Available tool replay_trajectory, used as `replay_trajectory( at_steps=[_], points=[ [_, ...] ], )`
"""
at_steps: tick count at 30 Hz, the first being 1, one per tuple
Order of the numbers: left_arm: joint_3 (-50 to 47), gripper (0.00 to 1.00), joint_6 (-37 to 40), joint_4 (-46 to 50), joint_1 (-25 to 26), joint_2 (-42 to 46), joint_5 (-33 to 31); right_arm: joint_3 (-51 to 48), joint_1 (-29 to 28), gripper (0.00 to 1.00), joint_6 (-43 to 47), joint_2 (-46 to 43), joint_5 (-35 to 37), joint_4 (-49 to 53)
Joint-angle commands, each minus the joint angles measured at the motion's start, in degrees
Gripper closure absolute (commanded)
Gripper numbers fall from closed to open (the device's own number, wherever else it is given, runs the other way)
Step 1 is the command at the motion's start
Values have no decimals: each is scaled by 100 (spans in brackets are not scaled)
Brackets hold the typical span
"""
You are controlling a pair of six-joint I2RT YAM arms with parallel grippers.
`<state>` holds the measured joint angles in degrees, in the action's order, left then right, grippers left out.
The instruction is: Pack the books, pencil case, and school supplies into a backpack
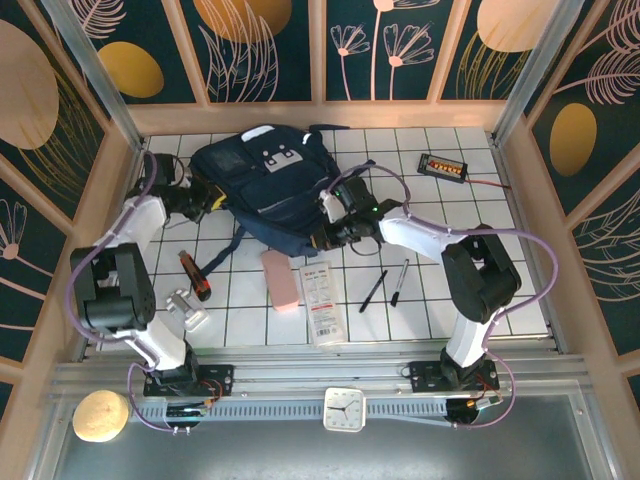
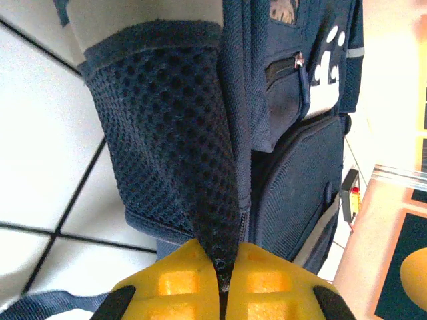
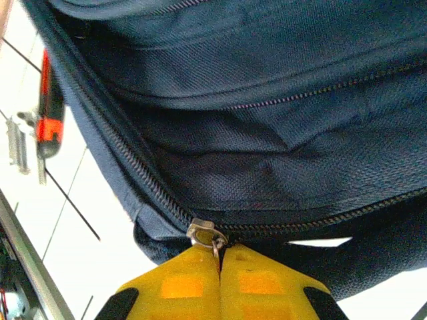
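Opening the backpack (image 1: pixel 262 190) is your step: right gripper (image 3: pixel 220 259) clenched on its zipper pull (image 3: pixel 204 235), left gripper (image 2: pixel 223 270) pinching its mesh pocket (image 2: pixel 167 133). Next, drag the pull along; pencil case (image 1: pixel 281 280) waits just beside the backpack.

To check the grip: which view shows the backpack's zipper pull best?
Right wrist: the zipper pull sits close-up at the shut right gripper. The top view is too distant; the left wrist view faces the backpack mesh.

Zipper pull (image 3: pixel 202 233), probably mostly hidden between the right fingers (image 3: pixel 180 287); backpack (image 3: pixel 267 100) cropped at the picture's edges.
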<state>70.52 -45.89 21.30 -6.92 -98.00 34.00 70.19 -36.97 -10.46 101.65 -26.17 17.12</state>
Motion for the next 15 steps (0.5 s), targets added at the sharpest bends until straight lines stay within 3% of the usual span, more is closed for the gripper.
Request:
replay_trajectory(
  at_steps=[1,3,4,5,6,10,15],
  points=[
    [922,100,760,-184,-515,-545,-349,377,74,100,49,-75,475,1003],
    [1036,100,612,-322,-513,-708,-56,770,-77,100,-174,131,442,1062],
    [832,82,392,-637,-483,-615,208,993,-143,100,-327,249,357,1082],
    [512,52,166,-939,-420,-391,348,1189,-202,100,-516,372,259,1032],
    [228,38,65,-1081,-327,-139,340,1318,-256,100,-685,447,188,963],
    [-1376,2,-912,-1846,327,1256,462,1794,-475,100,-1154,725,-213,686],
    [-2908,1,-2307,-2716,947,2432,264,1910,-524,100,-1362,814,-536,460]
  ],
)
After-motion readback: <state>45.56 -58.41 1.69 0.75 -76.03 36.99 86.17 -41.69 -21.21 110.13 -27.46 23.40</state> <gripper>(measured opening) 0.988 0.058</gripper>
